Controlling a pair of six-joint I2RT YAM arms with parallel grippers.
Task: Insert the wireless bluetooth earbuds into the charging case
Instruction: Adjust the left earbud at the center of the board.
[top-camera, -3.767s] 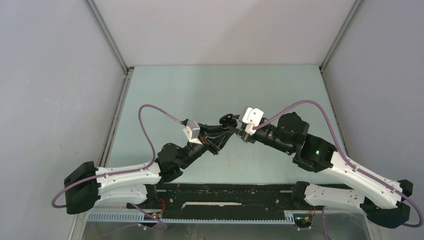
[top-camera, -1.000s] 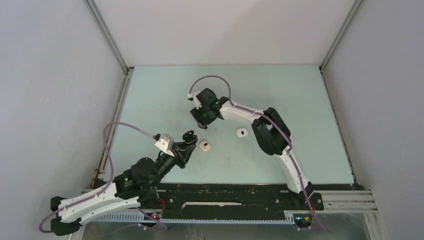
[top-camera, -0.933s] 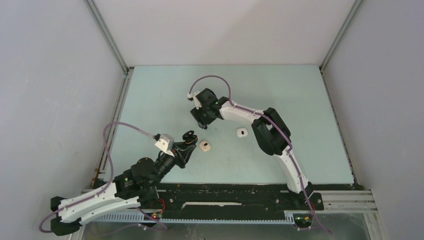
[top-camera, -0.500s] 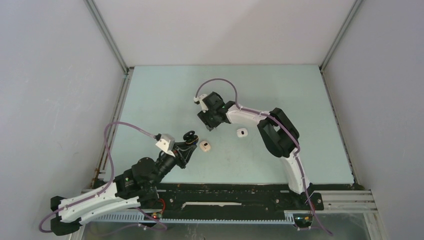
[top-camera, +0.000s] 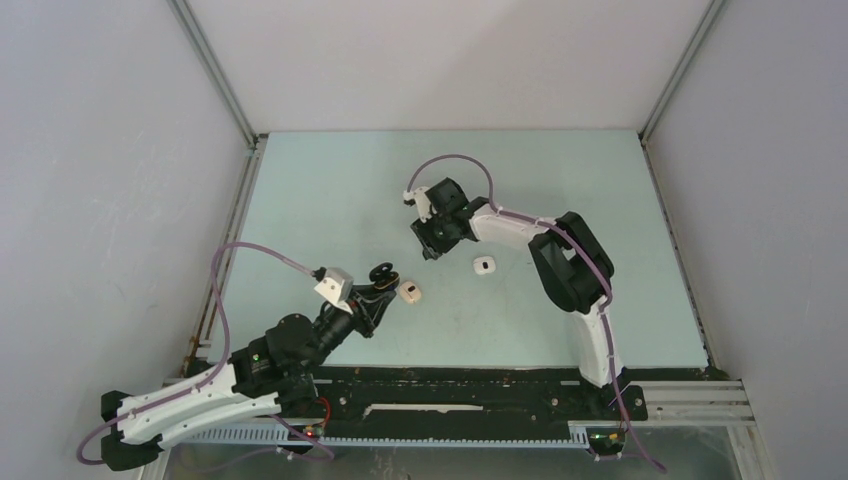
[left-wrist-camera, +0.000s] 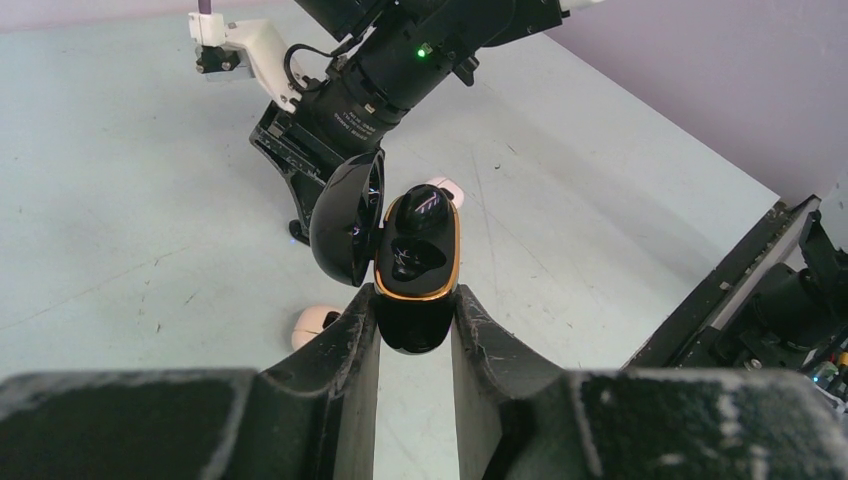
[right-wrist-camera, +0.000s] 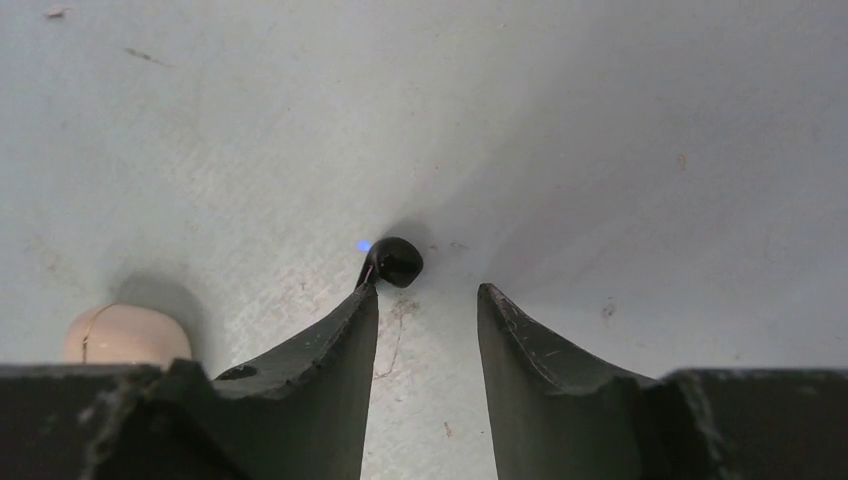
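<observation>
While clamping the open black charging case (left-wrist-camera: 415, 250) in the left tool (left-wrist-camera: 415, 300), hovers the right tool (right-wrist-camera: 428, 292), part-open and empty, over a black earbud (right-wrist-camera: 393, 262) on the bench (right-wrist-camera: 600, 150) beyond that case; insertion not yet done.

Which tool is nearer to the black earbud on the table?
Right. The right tool hangs just over the black earbud; the left tool is apart, shut on the open black case.
</observation>
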